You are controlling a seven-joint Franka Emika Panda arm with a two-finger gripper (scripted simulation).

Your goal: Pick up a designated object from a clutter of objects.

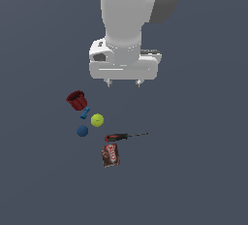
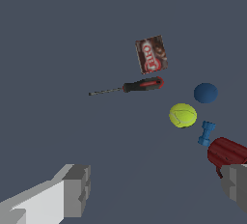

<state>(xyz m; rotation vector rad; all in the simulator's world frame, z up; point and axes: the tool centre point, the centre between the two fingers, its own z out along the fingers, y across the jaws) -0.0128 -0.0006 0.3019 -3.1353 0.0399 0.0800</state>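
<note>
Bare grey desk (image 1: 203, 180) spreads wide around the cluster. The yellow-green ball (image 1: 97, 120), pale-seamed, sits free between neighbours. The gripper (image 1: 123, 82) hangs above, fingers apart, empty.

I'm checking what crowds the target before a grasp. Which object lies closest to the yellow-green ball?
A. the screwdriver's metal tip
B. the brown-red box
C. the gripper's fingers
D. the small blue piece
D: in both views the small blue piece sits just beside the yellow-green ball, between it and the red ribbed cup, while the brown-red box lies beyond the screwdriver and the open gripper hangs well above.
</note>
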